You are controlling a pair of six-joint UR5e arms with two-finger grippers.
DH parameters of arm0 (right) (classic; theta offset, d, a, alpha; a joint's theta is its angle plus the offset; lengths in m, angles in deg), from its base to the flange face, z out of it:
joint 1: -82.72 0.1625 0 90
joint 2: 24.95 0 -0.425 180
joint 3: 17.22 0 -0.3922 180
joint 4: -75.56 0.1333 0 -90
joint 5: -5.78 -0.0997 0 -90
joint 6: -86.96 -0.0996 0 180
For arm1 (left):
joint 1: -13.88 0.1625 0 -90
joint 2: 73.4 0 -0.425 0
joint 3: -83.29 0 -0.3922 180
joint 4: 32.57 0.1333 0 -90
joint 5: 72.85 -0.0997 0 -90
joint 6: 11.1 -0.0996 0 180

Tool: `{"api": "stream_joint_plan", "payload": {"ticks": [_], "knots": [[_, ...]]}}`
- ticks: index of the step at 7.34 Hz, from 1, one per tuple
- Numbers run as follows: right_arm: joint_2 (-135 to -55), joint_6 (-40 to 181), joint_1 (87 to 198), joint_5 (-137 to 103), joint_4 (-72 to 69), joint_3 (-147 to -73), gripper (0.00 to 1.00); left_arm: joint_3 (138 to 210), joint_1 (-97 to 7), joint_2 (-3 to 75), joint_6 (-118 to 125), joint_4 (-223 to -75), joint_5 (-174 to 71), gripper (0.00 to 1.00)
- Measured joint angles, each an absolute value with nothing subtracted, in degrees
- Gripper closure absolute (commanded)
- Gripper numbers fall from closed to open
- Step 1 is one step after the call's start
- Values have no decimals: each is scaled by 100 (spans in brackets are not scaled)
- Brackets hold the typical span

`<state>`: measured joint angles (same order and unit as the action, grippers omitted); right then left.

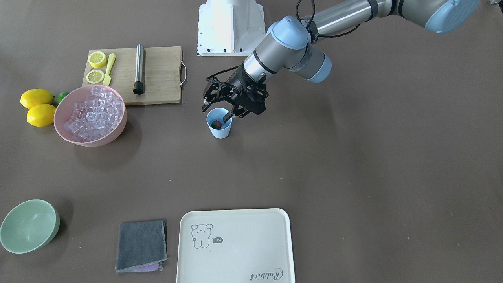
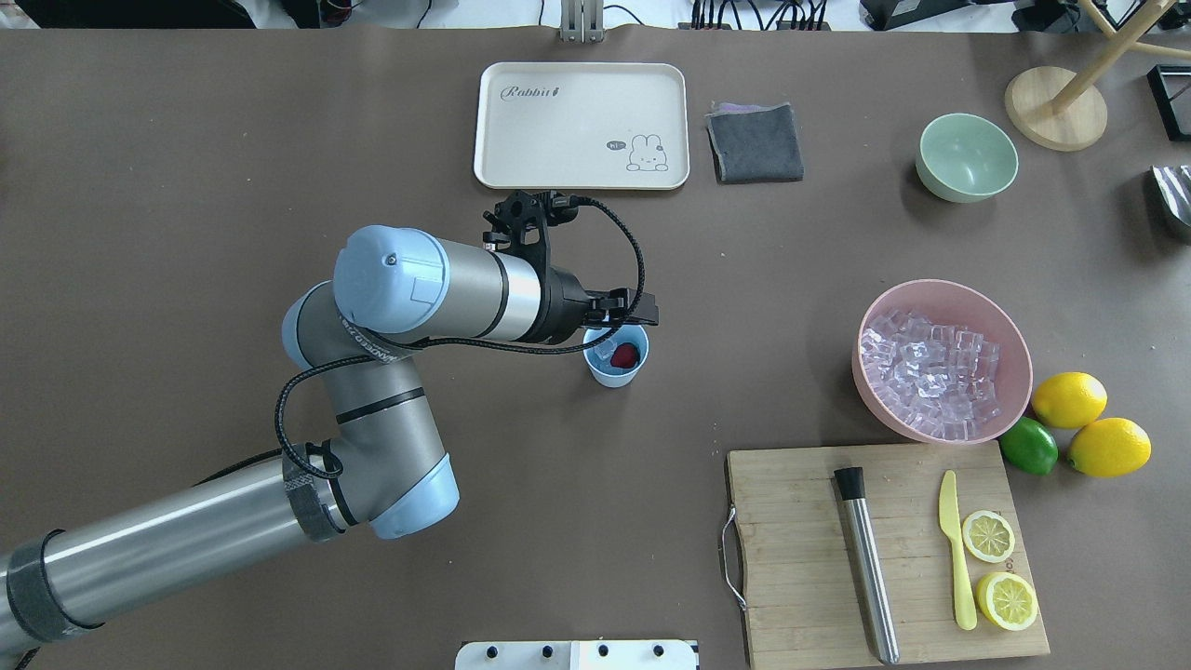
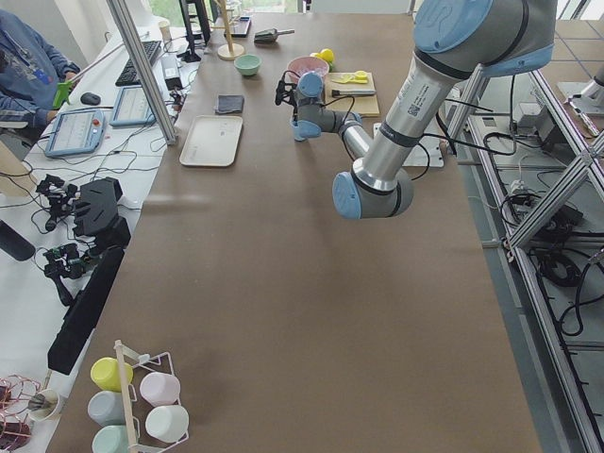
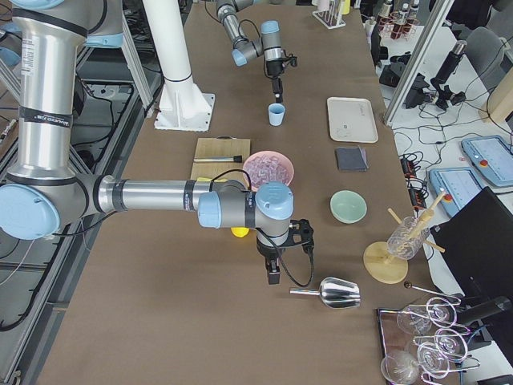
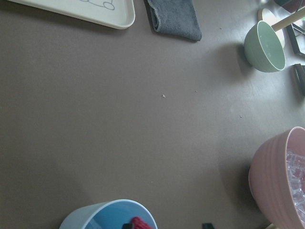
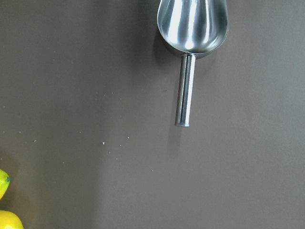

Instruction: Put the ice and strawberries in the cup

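Note:
The light blue cup [image 1: 220,129] stands mid-table and also shows in the overhead view [image 2: 605,374]. The red strawberry [image 1: 215,125] lies inside it [image 2: 624,355], and its top shows in the left wrist view [image 5: 140,223]. My left gripper [image 1: 216,112] hangs just over the cup's mouth, open and empty, with one fingertip [image 1: 227,116] dipping inside the rim. The ice [image 1: 93,113] fills the pink bowl [image 1: 103,140]. My right gripper [image 4: 273,274] shows only in the exterior right view, near a metal scoop [image 6: 193,24]. I cannot tell whether it is open or shut.
A wooden board [image 2: 791,558] carries a steel muddler [image 2: 867,563], a yellow knife and lemon halves. Two lemons [image 2: 1070,398] and a lime [image 2: 1028,445] lie beside the pink bowl. A cream tray [image 2: 521,121], a grey cloth [image 2: 756,141] and a green bowl [image 2: 966,156] sit along the far edge.

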<state>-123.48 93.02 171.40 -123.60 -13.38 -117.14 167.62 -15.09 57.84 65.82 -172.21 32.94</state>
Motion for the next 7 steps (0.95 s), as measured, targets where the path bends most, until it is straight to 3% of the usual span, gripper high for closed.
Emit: {"api": "stream_joint_plan", "payload": {"ticks": [3,7], "knots": [[-12356,9302,17140,-12358,-1333,-11715,0,16875,-2071,5443,6266,-17102,4067,2],[-12396,9302,17140,-12346,-1330,-11707,0,16993,-4084,4035,3686,-16596,6014,2]]}}
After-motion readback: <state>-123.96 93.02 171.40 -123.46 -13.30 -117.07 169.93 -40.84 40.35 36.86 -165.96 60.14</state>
